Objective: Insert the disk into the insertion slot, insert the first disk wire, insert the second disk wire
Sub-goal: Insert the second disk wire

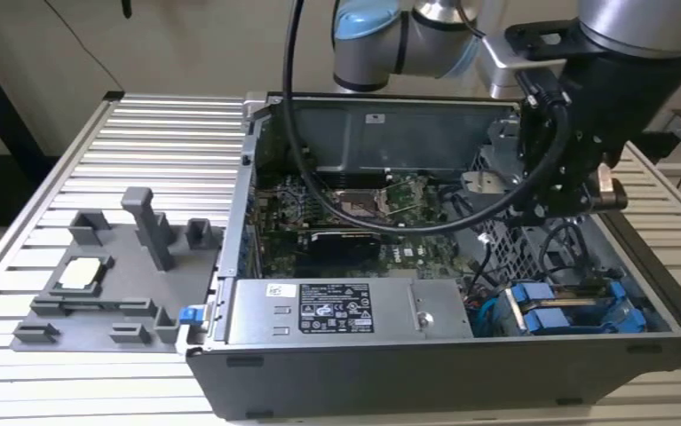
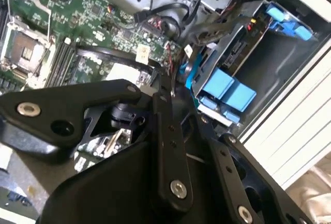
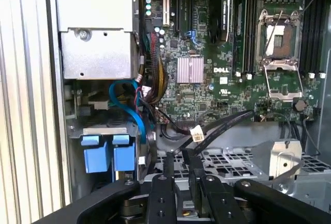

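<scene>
Exterior view: disk (image 1: 539,309) seated in insertion slot (image 1: 610,297), judged done. Wire connections unconfirmed. Pincer (image 3: 180,157) hovers by black cable (image 3: 222,123); grip cannot be told.

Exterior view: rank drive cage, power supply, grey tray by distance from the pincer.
1. drive cage: just below the pincer.
2. power supply: inside the case, toward the exterior view's left.
3. grey tray: outside the case, farthest left.
</scene>
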Controlling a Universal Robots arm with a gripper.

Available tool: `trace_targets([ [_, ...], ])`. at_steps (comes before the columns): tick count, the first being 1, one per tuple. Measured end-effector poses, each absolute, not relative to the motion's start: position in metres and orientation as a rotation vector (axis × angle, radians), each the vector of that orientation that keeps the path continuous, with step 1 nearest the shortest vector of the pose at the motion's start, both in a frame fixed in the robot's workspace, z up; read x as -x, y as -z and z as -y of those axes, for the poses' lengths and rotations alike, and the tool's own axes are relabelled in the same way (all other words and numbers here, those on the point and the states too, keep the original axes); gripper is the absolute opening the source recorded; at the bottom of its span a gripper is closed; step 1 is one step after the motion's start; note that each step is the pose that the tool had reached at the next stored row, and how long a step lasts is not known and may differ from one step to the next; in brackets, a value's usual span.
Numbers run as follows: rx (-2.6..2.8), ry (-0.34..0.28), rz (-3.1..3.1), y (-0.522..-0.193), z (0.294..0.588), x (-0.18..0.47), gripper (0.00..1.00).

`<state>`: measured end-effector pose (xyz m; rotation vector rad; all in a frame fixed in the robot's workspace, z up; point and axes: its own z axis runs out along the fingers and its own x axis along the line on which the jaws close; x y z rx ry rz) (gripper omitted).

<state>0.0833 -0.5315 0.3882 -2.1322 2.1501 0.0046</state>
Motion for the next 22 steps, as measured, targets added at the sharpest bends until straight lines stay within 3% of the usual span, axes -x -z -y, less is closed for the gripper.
trace_targets([
  [8, 2.136, 0.108, -2.135, -0.385, 0.518, -0.076, 0.27],
  [14, 2.143, 0.124, -2.14, -0.384, 0.516, -0.076, 0.27],
  [22, 2.175, 0.191, -2.163, -0.377, 0.498, -0.075, 0.27],
])
